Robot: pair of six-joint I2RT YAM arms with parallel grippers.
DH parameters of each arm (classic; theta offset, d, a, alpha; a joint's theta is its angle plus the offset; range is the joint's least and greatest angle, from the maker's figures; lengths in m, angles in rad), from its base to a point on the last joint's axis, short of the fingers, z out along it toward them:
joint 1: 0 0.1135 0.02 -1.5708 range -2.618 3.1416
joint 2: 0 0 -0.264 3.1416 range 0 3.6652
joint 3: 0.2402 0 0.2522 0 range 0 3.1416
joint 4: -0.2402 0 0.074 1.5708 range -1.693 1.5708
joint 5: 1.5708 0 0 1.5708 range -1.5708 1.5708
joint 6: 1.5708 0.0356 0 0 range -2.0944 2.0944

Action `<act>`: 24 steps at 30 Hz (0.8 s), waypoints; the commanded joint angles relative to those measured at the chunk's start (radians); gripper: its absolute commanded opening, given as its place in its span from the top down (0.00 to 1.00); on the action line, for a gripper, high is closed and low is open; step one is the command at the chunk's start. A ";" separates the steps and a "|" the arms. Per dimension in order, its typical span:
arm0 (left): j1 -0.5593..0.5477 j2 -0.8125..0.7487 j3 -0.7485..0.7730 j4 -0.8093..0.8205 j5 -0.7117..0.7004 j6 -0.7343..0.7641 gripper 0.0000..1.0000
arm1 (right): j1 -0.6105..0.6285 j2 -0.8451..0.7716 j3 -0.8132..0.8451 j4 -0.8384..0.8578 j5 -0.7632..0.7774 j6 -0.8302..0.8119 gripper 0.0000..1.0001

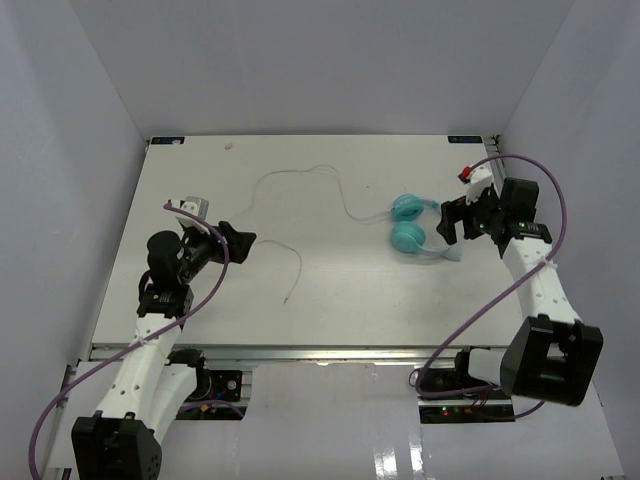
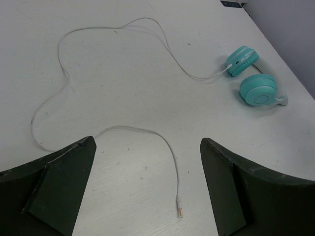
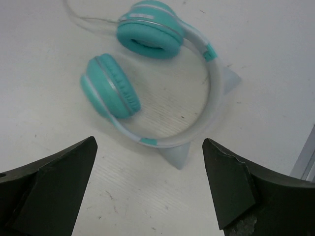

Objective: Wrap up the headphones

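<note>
The teal headphones point(image 1: 409, 224) lie on the white table point(image 1: 330, 290) at the right, earcups side by side, pale headband toward my right gripper. Their thin whitish cord point(image 1: 300, 175) loops across the back middle and ends in a plug point(image 1: 287, 300) near the centre. My left gripper point(image 1: 236, 243) is open and empty, above the table left of the plug; in its wrist view the plug point(image 2: 179, 211) lies between the open fingers, cord point(image 2: 123, 129) and headphones point(image 2: 259, 89) beyond. My right gripper point(image 1: 452, 222) is open, just right of the headband point(image 3: 211, 98); earcups point(image 3: 110, 86) lie ahead.
White walls enclose the table on the left, back and right. Purple arm cables point(image 1: 545, 190) point(image 1: 205, 295) arc over the right arm and hang beside the left arm. A small red and white part point(image 1: 466, 176) sits by the right wrist.
</note>
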 commanded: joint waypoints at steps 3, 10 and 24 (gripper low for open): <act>-0.003 -0.008 0.037 -0.006 0.022 -0.001 0.02 | -0.095 0.259 0.196 -0.050 0.066 0.336 0.35; -0.002 0.005 0.042 -0.005 0.046 -0.004 0.02 | -0.094 0.400 0.187 0.029 0.200 0.456 0.36; -0.003 0.010 0.041 -0.001 0.067 -0.001 0.02 | -0.092 0.756 0.423 0.016 0.147 0.212 0.46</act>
